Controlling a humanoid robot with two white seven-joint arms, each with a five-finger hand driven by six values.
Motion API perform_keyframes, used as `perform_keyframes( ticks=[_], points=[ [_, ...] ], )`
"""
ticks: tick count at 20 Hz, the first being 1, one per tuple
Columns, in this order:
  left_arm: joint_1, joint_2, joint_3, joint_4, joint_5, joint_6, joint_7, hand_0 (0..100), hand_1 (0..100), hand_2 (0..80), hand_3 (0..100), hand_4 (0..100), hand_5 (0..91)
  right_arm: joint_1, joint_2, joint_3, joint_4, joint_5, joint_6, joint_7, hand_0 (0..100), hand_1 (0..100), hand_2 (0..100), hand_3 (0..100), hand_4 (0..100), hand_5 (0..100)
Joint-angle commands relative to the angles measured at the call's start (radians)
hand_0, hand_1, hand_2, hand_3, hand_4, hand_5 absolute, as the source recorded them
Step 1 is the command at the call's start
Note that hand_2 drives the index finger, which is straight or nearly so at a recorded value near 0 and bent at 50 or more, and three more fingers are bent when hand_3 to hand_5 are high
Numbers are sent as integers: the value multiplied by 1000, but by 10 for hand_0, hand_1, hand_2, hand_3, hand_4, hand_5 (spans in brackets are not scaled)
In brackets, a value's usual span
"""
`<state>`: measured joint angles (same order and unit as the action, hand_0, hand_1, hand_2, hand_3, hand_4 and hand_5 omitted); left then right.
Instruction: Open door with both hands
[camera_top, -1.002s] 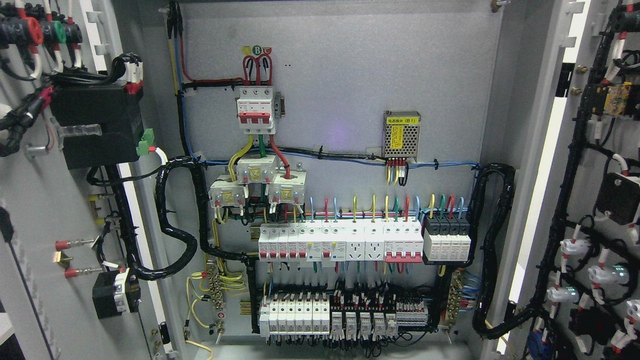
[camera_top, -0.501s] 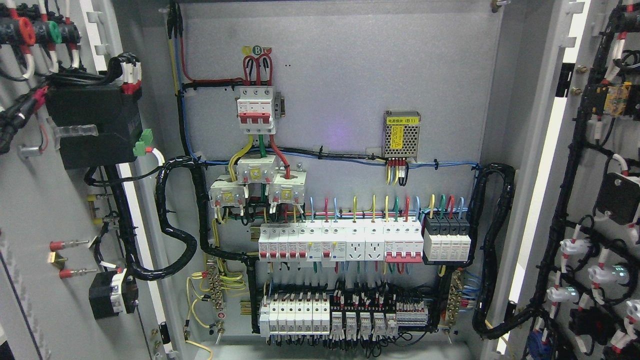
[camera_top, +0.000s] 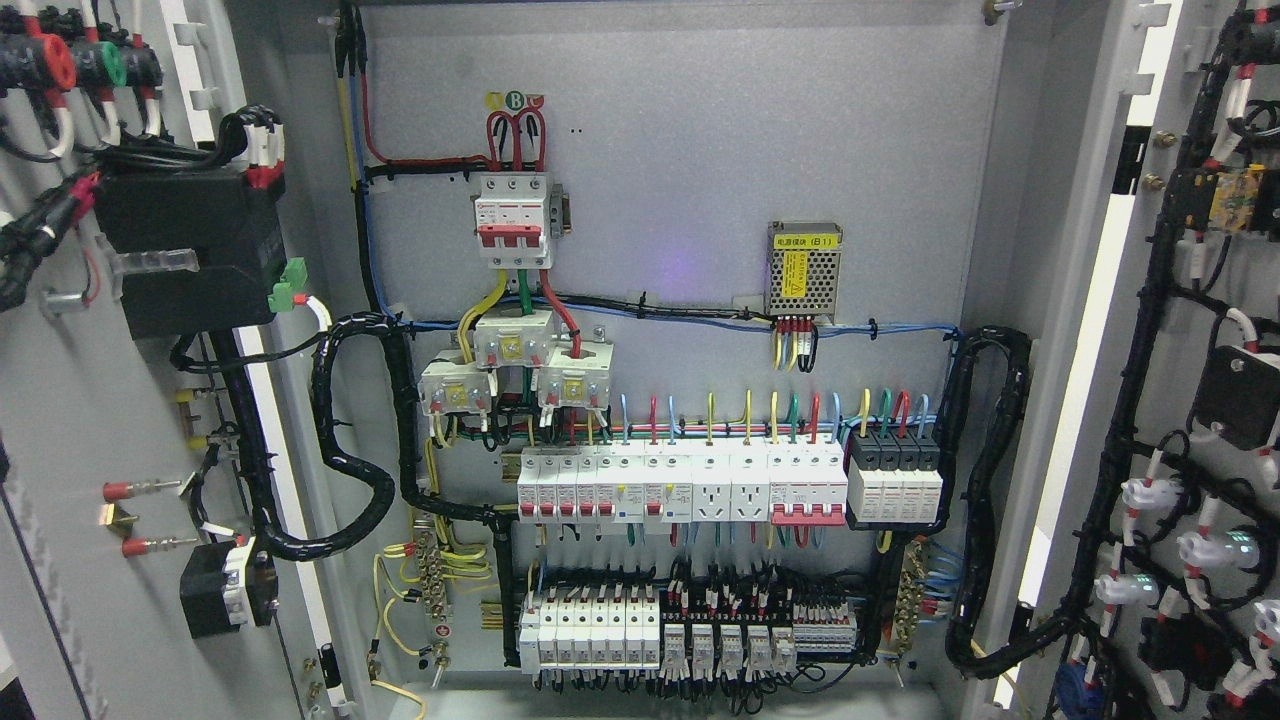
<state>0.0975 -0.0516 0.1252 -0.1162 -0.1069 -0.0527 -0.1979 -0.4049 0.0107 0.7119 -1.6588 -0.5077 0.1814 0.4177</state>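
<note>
You had the cabinet's back panel (camera_top: 680, 180) fully in view because both doors stood swung wide. The left door (camera_top: 90, 420) angled away at the picture's left, the right door (camera_top: 1180, 330) at its right, each showing its wired inner face. That spread looked like the end of the opening, so you would judge the task done or nearly so. Black cable looms (camera_top: 350, 440) curved from each door into the cabinet, slack enough to let the doors swing. Lower down sat the breaker row (camera_top: 680, 490) and, above it, the main breaker (camera_top: 512, 220). Neither of your hands showed anywhere, so you could not tell how the fingers were set, nor how the doors lay relative to them.
</note>
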Motion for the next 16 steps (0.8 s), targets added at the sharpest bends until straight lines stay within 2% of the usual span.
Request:
perform_keyframes(
  ticks=[1, 5, 8, 9, 11, 16],
  points=[
    [140, -1, -80, -437, 6, 2, -20, 0, 0, 0, 0, 30, 0, 64, -104, -124, 2, 1, -54, -65, 107, 0, 0, 0, 0, 0],
    [261, 54, -214, -745, 71, -1, -24, 0, 0, 0, 0, 31, 0, 127, -152, -156, -10, 1, -152, -122, 107, 0, 0, 0, 0, 0],
    [353, 117, -294, -969, 94, -7, -24, 0, 0, 0, 0, 31, 0, 179, -205, -164, -24, 0, -255, -201, 107, 0, 0, 0, 0, 0],
    [384, 134, -308, -1038, 102, -21, -24, 0, 0, 0, 0, 31, 0, 196, -221, -164, -26, -2, -299, -217, 107, 0, 0, 0, 0, 0],
    [432, 160, -315, -1140, 104, -82, -24, 0, 0, 0, 0, 31, 0, 238, -247, -167, -36, -5, -382, -218, 107, 0, 0, 0, 0, 0],
    [522, 223, -328, -1283, 108, -232, -24, 0, 0, 0, 0, 31, 0, 357, -314, -175, -94, 0, -485, -221, 107, 0, 0, 0, 0, 0]
  ],
)
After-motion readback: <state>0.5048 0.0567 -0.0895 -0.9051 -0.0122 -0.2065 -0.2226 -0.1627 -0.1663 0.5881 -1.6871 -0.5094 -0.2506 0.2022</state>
